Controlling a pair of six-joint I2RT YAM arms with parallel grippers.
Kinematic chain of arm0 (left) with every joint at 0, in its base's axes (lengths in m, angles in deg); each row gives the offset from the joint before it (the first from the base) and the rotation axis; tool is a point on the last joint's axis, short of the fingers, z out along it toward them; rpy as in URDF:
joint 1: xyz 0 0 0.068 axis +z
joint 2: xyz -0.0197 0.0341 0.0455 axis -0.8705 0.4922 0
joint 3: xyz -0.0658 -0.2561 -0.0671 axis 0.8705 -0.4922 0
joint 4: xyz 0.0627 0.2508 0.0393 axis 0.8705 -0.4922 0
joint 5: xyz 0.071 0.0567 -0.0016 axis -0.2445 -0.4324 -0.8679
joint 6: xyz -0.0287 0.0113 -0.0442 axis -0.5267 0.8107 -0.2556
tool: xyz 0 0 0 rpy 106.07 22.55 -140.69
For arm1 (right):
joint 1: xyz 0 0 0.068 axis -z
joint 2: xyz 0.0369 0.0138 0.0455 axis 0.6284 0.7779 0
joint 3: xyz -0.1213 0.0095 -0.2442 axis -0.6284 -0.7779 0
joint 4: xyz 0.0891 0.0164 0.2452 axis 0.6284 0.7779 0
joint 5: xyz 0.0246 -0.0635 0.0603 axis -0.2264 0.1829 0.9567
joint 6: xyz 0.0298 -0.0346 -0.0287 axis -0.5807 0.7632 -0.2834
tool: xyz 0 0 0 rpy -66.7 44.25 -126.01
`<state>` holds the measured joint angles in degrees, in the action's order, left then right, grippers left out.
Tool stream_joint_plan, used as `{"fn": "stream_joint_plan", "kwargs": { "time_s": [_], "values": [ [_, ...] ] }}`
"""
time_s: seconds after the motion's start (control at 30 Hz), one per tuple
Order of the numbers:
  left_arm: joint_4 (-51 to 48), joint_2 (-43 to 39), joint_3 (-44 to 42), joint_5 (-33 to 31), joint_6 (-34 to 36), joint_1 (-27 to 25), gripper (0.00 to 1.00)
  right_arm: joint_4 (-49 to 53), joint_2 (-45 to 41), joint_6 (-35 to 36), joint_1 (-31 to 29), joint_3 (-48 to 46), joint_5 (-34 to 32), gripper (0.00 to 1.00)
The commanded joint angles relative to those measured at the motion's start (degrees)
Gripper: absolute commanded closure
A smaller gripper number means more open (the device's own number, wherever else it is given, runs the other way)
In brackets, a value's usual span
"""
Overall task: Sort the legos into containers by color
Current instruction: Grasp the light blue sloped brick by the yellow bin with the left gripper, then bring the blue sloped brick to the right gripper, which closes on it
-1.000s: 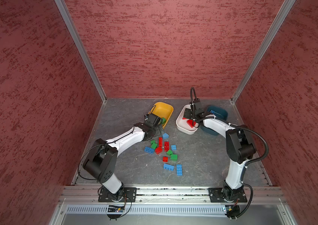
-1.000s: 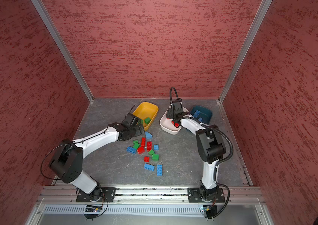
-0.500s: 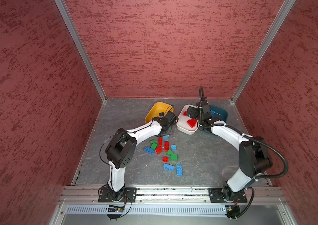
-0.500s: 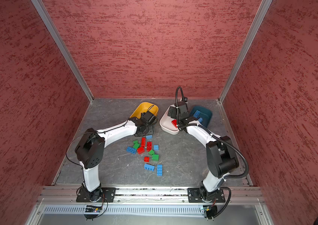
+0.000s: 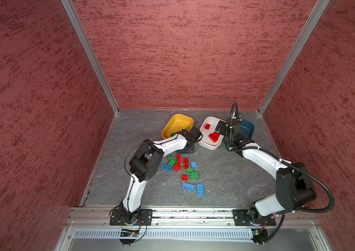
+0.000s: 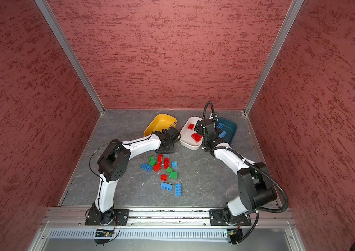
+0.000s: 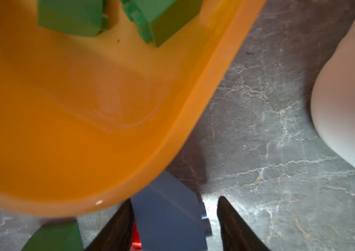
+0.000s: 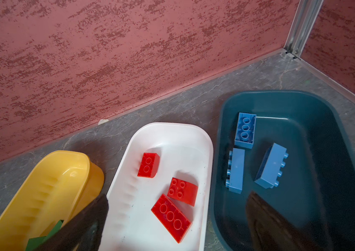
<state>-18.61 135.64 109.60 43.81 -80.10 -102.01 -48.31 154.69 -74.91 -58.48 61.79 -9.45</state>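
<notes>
Yellow tub (image 5: 177, 122): greens (image 7: 70, 19) | white tub (image 8: 172, 134): reds (image 8: 171, 217) | teal tub (image 8: 302, 113): blues (image 8: 245, 130) | left hand (image 7: 174, 200) ajar, right hand (image 8: 178, 195) wide, empty

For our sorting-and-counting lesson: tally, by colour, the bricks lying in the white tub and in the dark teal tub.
Red bricks, in the white tub: 3
Blue bricks, in the dark teal tub: 3
Total: 6

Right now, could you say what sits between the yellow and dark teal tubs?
The white tub, holding three red bricks; the right wrist view shows it.
</notes>
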Motion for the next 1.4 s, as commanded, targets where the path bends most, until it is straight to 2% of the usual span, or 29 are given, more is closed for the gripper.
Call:
{"fn": "stream_joint_plan", "kwargs": {
  "time_s": [0.0,0.2,0.33,0.47,0.57,0.67,0.73,0.77,0.8,0.87,0.93,1.0,1.13,1.3,1.37],
  "values": [
    [-0.1,1.8,1.3,0.2,0.5,-0.4,0.43,0.3,0.5,-0.4,0.4,2.2,-1.3,0.01],
    [-0.4,2.6,0.9,0.5,0.6,-0.4,0.50,0.1,0.7,-0.3,0.4,2.5,-1.2,0.01],
    [1.9,-0.5,-1.6,0.6,1.9,-0.9,0.62,1.5,0.4,-1.1,1.1,2.6,1.3,0.01],
    [11.9,-8.6,-9.0,4.0,6.1,-1.0,0.74,2.3,-1.9,-1.3,4.8,0.7,13.6,0.01],
    [21.9,-15.7,-14.7,8.7,13.2,-1.1,0.77,0.0,-5.7,-0.5,9.3,-2.6,28.9,0.01],
    [28.4,-20.8,-17.8,12.4,19.8,-0.9,0.80,4.3,-6.5,1.0,12.6,-1.5,42.2,0.03],
    [32.0,-22.6,-18.5,17.4,23.0,0.6,0.84,9.9,-5.9,3.6,13.0,1.3,48.5,0.06],
    [34.5,-23.3,-19.0,23.7,25.1,1.9,0.88,13.1,-5.4,4.7,12.9,3.0,51.4,0.08],
    [37.8,-24.2,-19.8,27.3,27.3,2.5,0.91,15.7,-5.1,5.2,12.7,4.5,53.8,0.09],
    [46.5,-27.0,-23.5,28.9,34.7,1.6,0.93,19.2,-5.3,6.1,11.8,6.5,55.9,0.10],
    [57.6,-29.2,-28.8,25.9,44.8,-1.0,0.90,20.8,-5.8,6.8,10.8,7.5,57.8,0.10],
    [62.4,-28.9,-30.2,24.2,53.5,-2.4,0.90,20.3,-6.4,6.4,9.9,7.8,62.2,0.10],
    [58.4,-26.2,-26.8,26.5,60.0,-2.8,0.94,15.3,-7.5,5.4,7.8,6.5,70.4,0.12],
    [58.4,-25.4,-25.9,33.1,63.3,-3.3,0.94,17.7,-6.2,8.5,5.6,7.2,70.2,0.16],
    [59.2,-25.0,-25.9,33.0,63.2,-3.4,0.94,18.8,-5.3,9.7,5.3,7.5,71.9,0.19]
  ]
}}
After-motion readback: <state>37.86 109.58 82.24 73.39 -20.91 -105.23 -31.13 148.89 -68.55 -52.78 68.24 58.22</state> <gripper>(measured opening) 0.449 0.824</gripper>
